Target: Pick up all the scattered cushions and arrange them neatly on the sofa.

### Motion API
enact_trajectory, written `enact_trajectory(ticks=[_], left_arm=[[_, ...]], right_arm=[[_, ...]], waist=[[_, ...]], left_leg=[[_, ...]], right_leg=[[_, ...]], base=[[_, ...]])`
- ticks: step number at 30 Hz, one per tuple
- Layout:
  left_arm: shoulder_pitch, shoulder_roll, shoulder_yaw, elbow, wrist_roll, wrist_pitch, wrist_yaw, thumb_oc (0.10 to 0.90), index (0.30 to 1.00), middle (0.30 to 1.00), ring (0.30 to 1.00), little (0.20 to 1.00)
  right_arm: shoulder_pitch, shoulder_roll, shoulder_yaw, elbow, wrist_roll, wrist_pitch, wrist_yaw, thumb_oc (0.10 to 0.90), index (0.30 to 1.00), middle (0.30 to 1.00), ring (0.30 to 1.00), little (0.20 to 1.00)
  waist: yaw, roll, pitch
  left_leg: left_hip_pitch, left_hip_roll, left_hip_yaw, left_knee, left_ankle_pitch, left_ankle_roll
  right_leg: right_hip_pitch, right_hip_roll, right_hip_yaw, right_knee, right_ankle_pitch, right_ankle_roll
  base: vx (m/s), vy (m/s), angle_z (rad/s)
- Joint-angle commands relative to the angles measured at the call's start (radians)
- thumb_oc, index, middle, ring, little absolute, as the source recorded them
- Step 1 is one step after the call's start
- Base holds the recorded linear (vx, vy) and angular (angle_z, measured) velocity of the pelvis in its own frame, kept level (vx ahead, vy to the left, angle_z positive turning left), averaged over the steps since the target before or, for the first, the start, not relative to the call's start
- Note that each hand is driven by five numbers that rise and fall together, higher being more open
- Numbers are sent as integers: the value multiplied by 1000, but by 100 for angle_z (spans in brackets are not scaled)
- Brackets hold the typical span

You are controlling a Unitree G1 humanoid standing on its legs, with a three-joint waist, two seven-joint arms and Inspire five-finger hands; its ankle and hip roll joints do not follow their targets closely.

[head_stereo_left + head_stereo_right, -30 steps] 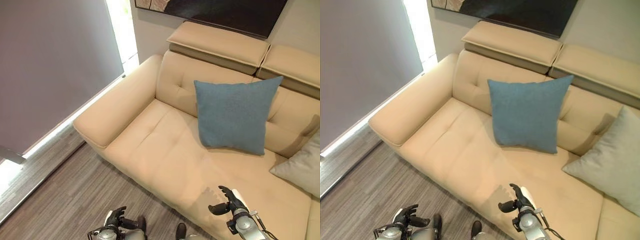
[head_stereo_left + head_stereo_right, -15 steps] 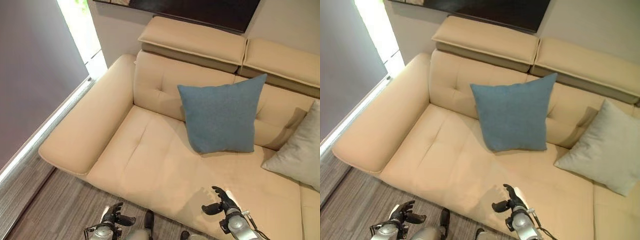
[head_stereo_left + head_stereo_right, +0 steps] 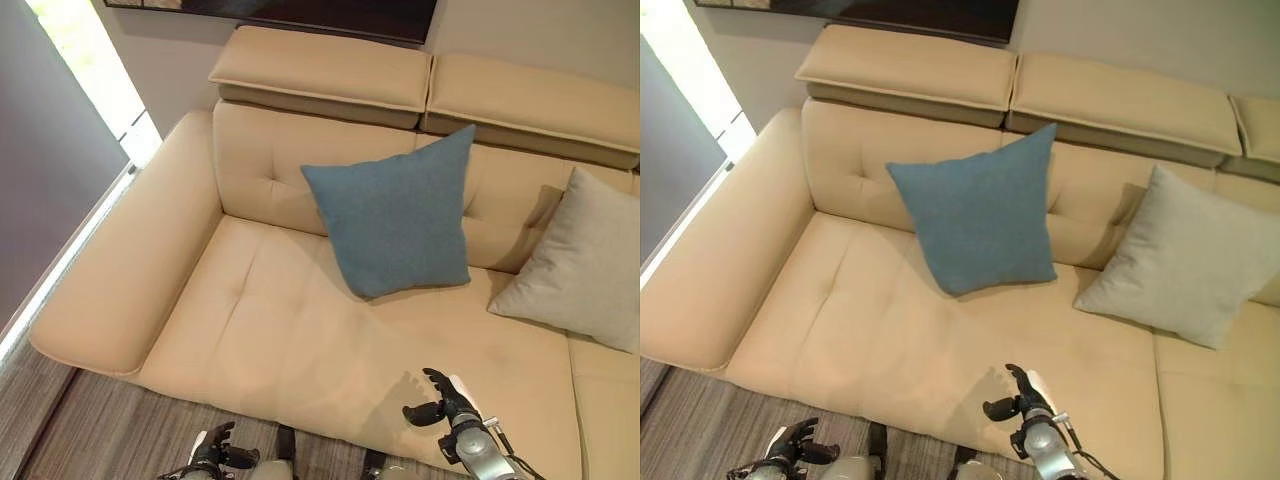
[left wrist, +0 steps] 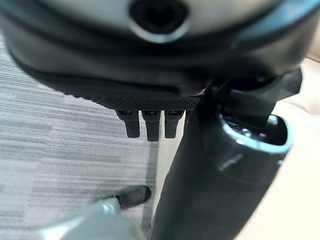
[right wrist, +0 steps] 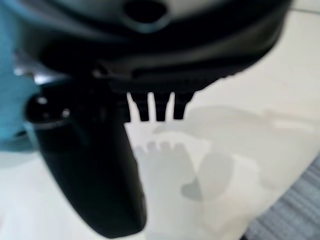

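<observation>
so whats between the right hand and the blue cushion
Nothing but bare seat of the sofa. In the left eye view the right hand hangs open over the front of the seat, and the blue cushion leans on the backrest beyond it.

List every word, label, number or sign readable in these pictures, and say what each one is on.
None can be read. The blue cushion, the grey cushion and the beige sofa show plain surfaces with no label. The dark picture on the wall above shows no lettering. The right hand carries no legible mark.

Both hands low, empty: right hand [image 3: 441, 398] with fingers spread loosely, left hand [image 3: 214, 449] likewise relaxed.
</observation>
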Motion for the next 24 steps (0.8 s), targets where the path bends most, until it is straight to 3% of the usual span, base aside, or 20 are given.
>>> enact_trajectory(ticks=[1,5,11,15,20,21,24], left_arm=[[-37,-1,-5,-76,-40,-41,13,800,900,900,900,900],[-57,-1,-12,-142,-85,-51,26,800,900,900,900,900],[-85,17,-23,-346,-162,-76,62,800,900,900,900,900],[-127,41,-27,-483,-210,-101,93,800,900,900,900,900],[-127,41,-27,-483,-210,-101,93,800,900,900,900,900],[-274,70,-58,-547,-228,-137,160,800,900,900,900,900],[-404,88,-86,-540,-234,-155,200,800,900,900,900,900]], right_arm=[[-13,-52,-37,-127,14,-56,-52,800,900,900,900,900],[-20,-69,-48,-133,28,-55,-63,800,900,900,900,900],[-41,-93,-71,-156,36,-51,-90,800,900,900,900,900],[-85,-92,-85,-195,75,-53,-115,800,900,900,900,900],[-85,-92,-85,-195,75,-53,-115,800,900,900,900,900],[-225,-110,-68,-228,115,-50,-172,800,900,900,900,900],[-351,-125,-47,-235,146,-56,-203,800,900,900,900,900]], waist=[[-2,-40,-11],[0,-47,4],[-2,-43,-21],[-7,-50,-14],[-7,-50,-15],[-10,-67,37],[-13,-72,62]], left_leg=[[-66,-14,-45,198,-162,-40],[-116,-21,-72,264,-164,-50],[-127,-30,-101,148,-120,-47],[-117,-33,-86,120,-126,-33],[-118,-33,-86,120,-126,-33],[-194,-27,-72,140,-132,-25],[-249,-29,-68,153,-128,-24]], right_leg=[[-12,-18,29,51,-107,-11],[2,-15,18,41,-121,-27],[8,8,35,32,-134,-18],[-25,6,67,41,-124,-12],[-25,6,67,41,-124,-12],[-136,0,105,62,-90,-1],[-199,-3,120,70,-69,3]], base=[[2,-102,3],[16,-106,20],[107,7,20],[64,46,-12],[-40,15,-7],[-232,72,-11],[-157,63,-39]])
